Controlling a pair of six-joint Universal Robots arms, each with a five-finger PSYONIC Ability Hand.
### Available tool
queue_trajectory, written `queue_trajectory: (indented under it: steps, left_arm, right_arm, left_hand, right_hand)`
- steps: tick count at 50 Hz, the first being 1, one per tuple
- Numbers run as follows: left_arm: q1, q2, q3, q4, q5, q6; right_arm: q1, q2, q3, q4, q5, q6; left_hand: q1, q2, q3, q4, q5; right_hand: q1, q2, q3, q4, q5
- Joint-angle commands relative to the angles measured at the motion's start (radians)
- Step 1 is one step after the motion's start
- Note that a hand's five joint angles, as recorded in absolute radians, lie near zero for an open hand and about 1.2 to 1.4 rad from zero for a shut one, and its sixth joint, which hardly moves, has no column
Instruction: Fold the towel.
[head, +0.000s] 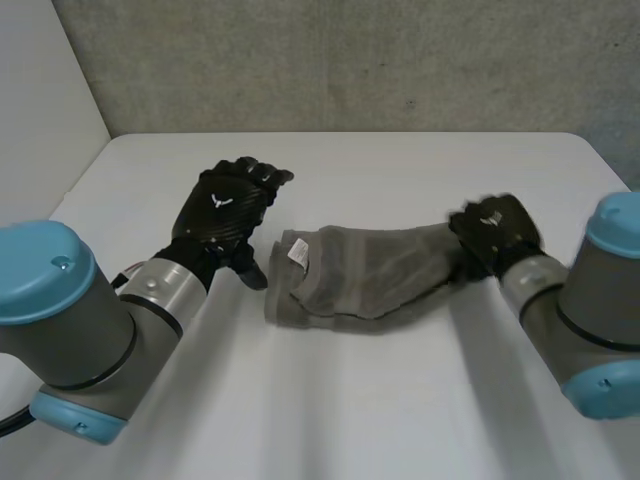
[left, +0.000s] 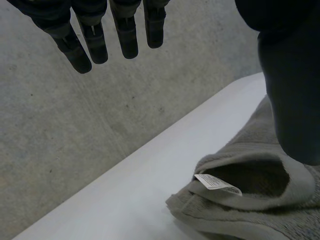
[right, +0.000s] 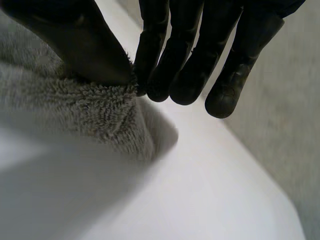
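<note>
I am seeing the left hand (head: 228, 215) hovering, fingers straight and holding nothing, just beside the left end of the towel (head: 365, 275). The towel is lying bunched at the middle of the table (head: 400, 170). The right hand (head: 495, 235) is pinching the towel's right end between thumb and fingers.

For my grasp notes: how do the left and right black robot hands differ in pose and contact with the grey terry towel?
The left black robot hand has open fingers; the right black robot hand pinches with thumb and fingers. The left holds nothing beside the grey terry towel; the right grips one end of it. Both are above the white table.
</note>
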Motion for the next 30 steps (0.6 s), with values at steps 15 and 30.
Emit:
queue_trajectory:
  steps: [15,30]
  left_arm:
    - [0.071,0.065,0.009,0.002,-0.127,-0.066]
    - [0.026,0.036,0.051,0.003,-0.130,-0.069]
  right_arm:
    - [0.433,0.321,-0.382,0.095,-0.055,-0.046]
    - [0.223,0.031,-0.155,0.061,0.077,0.075]
  left_hand:
    - [-0.051,-0.039,-0.029,-0.041,-0.207]
    - [-0.051,-0.039,-0.029,-0.041,-0.207]
  right_hand:
    - [-1.153,-1.159,-1.160,-1.167,-1.173]
    - [-1.153,-1.159,-1.160,-1.167,-1.173]
